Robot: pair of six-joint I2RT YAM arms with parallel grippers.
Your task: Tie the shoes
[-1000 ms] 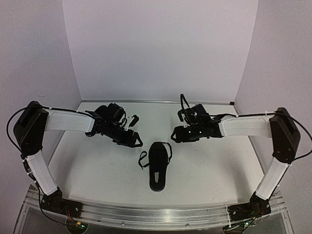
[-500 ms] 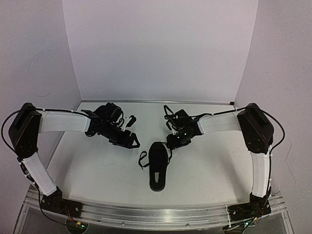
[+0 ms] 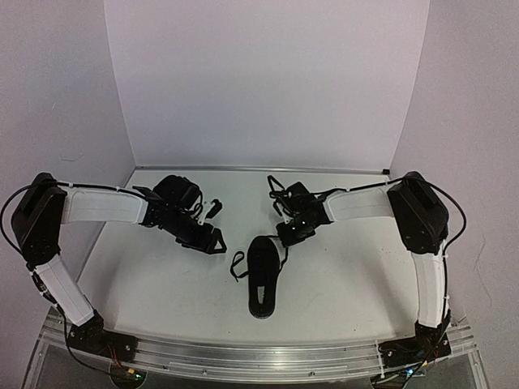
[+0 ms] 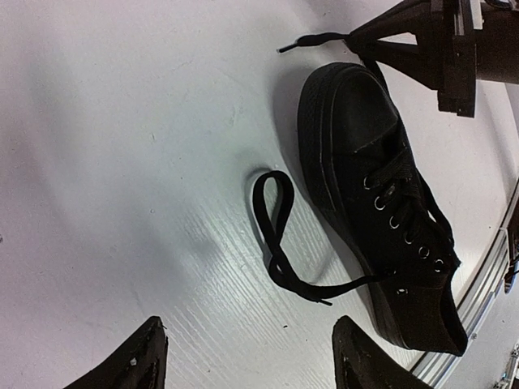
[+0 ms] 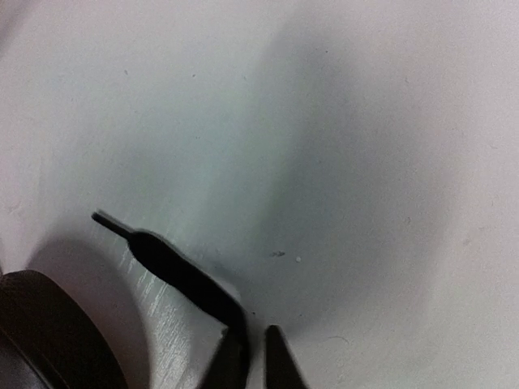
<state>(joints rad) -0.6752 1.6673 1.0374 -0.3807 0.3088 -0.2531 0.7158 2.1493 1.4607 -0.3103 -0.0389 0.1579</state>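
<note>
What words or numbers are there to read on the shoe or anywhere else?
None: no readable text in any view.
The shoe is plain black with no brand showing; any label on its insole is too small to tell.
The table carries no print.

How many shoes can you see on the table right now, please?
1. The shoe lies mid-table, toe pointing to the far side, one lace end pinched by the right gripper. No second shoe shows; an arm might hide one.
</note>
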